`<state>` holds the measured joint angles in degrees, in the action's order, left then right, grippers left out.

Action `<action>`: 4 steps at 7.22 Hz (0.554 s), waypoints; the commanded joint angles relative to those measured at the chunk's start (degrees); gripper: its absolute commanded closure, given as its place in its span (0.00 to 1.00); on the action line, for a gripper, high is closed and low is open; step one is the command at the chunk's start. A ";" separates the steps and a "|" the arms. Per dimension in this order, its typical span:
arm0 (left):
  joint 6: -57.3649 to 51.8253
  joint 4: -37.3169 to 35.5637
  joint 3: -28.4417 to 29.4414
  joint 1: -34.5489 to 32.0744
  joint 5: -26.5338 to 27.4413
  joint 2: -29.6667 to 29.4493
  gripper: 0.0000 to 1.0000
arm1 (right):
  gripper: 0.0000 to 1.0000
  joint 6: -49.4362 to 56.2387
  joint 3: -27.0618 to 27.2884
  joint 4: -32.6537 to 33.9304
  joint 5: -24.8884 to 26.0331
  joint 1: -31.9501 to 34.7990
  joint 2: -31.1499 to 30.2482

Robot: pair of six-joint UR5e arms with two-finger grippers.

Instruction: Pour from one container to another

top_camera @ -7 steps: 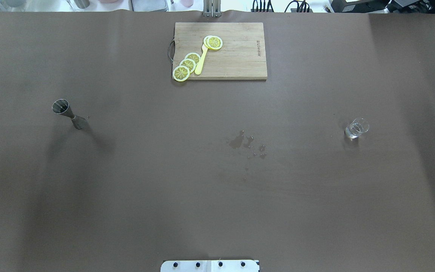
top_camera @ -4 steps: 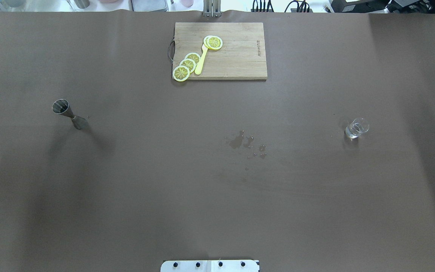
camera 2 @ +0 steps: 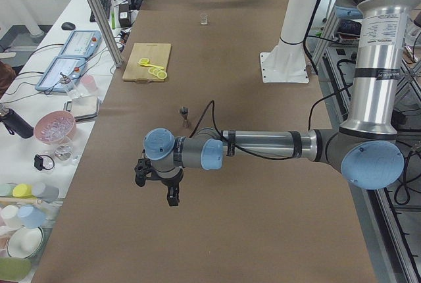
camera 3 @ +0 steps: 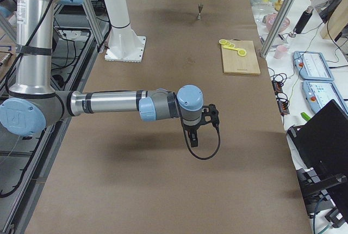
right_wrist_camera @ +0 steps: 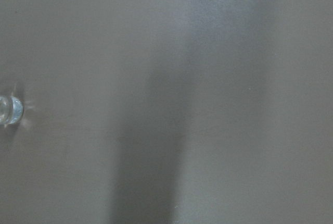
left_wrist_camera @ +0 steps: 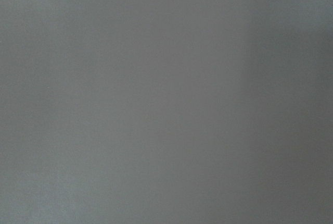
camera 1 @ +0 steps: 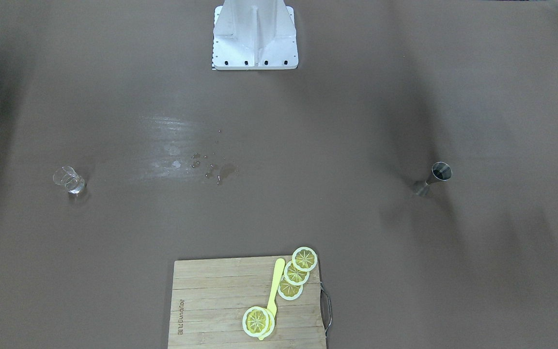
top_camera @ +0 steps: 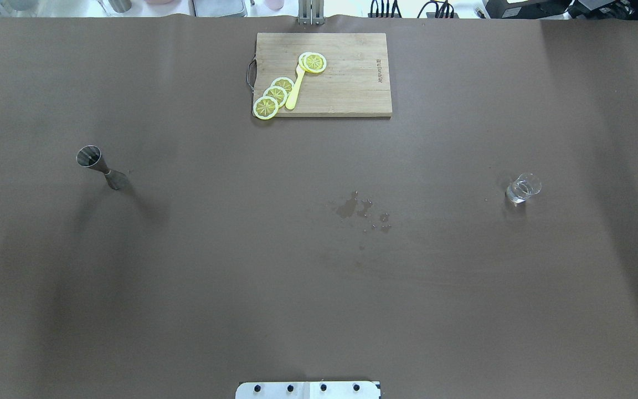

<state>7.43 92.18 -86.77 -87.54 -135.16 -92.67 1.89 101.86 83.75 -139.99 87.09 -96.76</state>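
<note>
The left gripper is black and blocky. It hangs from a grey wrist with pale blue joint caps, well above the matte brown table cover. It shows only in the side view from the robot's left, so I cannot tell whether its jaws are apart or together. Its wrist camera shows nothing but flat, grainy brown-grey surface.

The jigger stands beyond these jaws, further in along the table and well apart from them. It is brushed steel, two cones joined at a pinched waist. It stands upright on one cone, its open mouth dark inside.

The right gripper is also black, with a thin cable looped under it, and it hangs over the other end of the table. It too shows only in a side view, so the state of its jaws cannot be told. The glass cup sits at the left edge of its wrist view as a small round glint. The cup is clear and thick-based, and it stands upright on the cover, off to one side of these jaws — not between them.

Between the two vessels, near mid-table, lies a scatter of wet spots. At the far edge from the robot lies a rectangular wooden cutting board with a wire handle. It carries flat round lemon slices and a slim yellow plastic fork.
</note>
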 commanded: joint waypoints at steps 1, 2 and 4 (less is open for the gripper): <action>0.12 -0.07 -0.15 0.00 -0.01 -0.14 0.01 | 0.00 0.21 1.23 -0.26 -2.13 -1.92 0.00; 0.21 -0.15 -0.24 0.00 -0.10 -0.14 0.01 | 0.00 0.22 2.11 -0.26 -1.78 -2.97 0.00; 0.04 -0.07 -0.15 0.00 -3.43 0.03 0.01 | 0.00 0.13 5.26 -1.57 -1.43 -5.43 -0.18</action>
<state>7.59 92.02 -86.90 -87.54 -137.08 -92.73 2.12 105.18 83.07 -141.58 83.16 -96.82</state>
